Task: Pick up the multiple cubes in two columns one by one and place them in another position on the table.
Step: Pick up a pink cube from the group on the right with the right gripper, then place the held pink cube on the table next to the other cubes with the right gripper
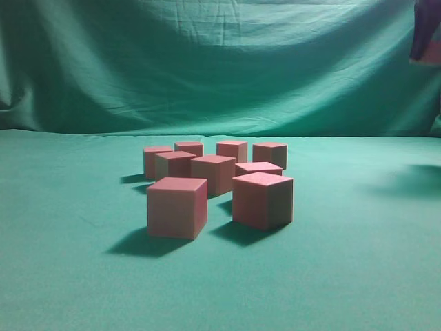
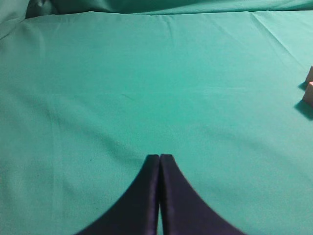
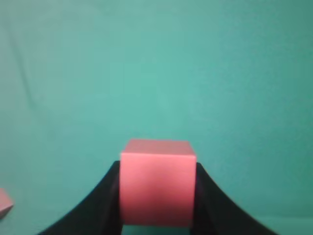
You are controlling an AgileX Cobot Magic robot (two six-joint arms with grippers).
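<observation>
Several reddish-pink cubes [image 1: 213, 174] stand in two rough columns in the middle of the green table [image 1: 76, 276]. The nearest two are the front-left cube [image 1: 177, 207] and the front-right cube [image 1: 262, 199]. My right gripper [image 3: 157, 196] is shut on one cube [image 3: 157, 183], held square between its dark fingers above bare cloth. In the exterior view that gripper [image 1: 426, 43] hangs high in the top right corner with the pink cube [image 1: 427, 54] partly in frame. My left gripper [image 2: 160, 157] is shut and empty, low over the cloth. It does not show in the exterior view.
Two cube corners [image 2: 309, 93] peek in at the right edge of the left wrist view. Another cube corner [image 3: 4, 203] shows at the lower left of the right wrist view. A wrinkled green backdrop curtain [image 1: 207, 62] hangs behind the table.
</observation>
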